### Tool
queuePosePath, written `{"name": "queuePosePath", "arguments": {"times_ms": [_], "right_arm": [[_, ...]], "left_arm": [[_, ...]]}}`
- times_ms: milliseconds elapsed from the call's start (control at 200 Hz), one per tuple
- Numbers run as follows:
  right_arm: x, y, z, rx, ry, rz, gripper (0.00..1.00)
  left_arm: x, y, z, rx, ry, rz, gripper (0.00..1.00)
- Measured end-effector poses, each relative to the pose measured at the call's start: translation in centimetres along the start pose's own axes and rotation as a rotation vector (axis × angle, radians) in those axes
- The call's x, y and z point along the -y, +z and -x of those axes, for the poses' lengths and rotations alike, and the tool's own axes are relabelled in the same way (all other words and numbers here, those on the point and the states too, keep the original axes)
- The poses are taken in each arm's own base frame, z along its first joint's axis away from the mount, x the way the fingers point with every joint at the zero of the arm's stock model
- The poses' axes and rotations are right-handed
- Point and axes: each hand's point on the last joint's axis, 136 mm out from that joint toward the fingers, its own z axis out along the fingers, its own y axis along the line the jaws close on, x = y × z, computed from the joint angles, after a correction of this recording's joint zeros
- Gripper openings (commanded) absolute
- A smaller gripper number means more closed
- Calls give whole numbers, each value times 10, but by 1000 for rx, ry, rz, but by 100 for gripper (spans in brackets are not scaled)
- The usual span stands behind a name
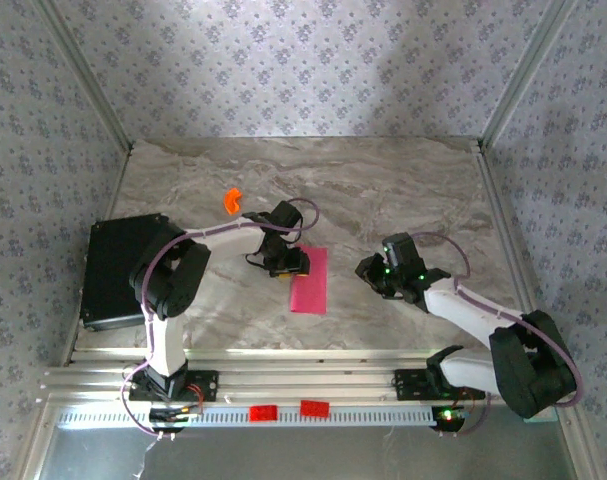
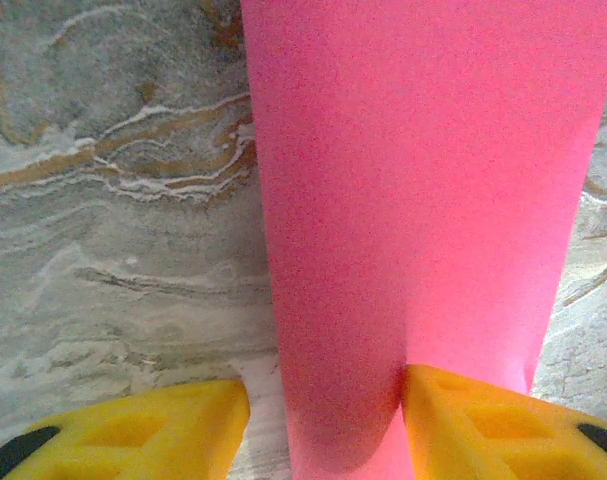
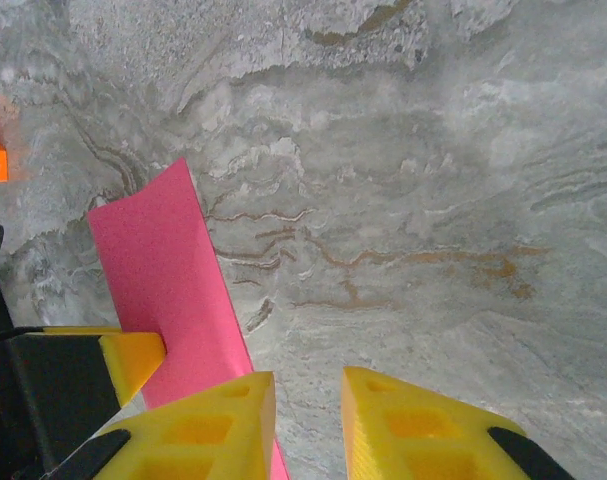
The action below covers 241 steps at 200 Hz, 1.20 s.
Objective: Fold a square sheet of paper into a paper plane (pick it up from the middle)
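Square sheet of paper [image 1: 311, 285] lies folded, apparently between left fingers [image 2: 153, 430].

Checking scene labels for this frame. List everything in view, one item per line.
sheet of paper: one, magenta-pink, lying mid-table as a narrow rectangle
plastic piece: one, orange, on the table beyond the paper
case: one, black, at the table's left edge
tags: two, red, on the near rail
table: one, grey marble
left gripper: one, yellow fingers, over the paper's far end, jaws apart
right gripper: one, yellow fingers, right of the paper, jaws slightly apart, empty
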Motion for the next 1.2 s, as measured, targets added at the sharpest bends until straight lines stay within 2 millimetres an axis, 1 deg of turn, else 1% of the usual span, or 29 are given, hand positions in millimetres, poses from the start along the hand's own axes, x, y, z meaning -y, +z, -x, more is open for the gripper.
{"name": "queuePosePath", "arguments": {"times_ms": [150, 375, 520, 790, 1204], "right_arm": [[2, 5, -6, -29, -3, -10, 26], [0, 12, -12, -59, -13, -19, 26], [-6, 14, -12, -68, -19, -12, 26], [-12, 15, -11, -76, -35, 0, 27], [-11, 16, -14, -90, -45, -3, 26]], "left_arm": [[0, 0, 0, 2, 0, 4, 48], [-1, 0, 0, 2, -8, 7, 48], [-4, 4, -1, -5, -29, 16, 48], [-4, 5, -1, -5, -37, 17, 48], [-4, 6, -2, -13, -5, 17, 49]]}}
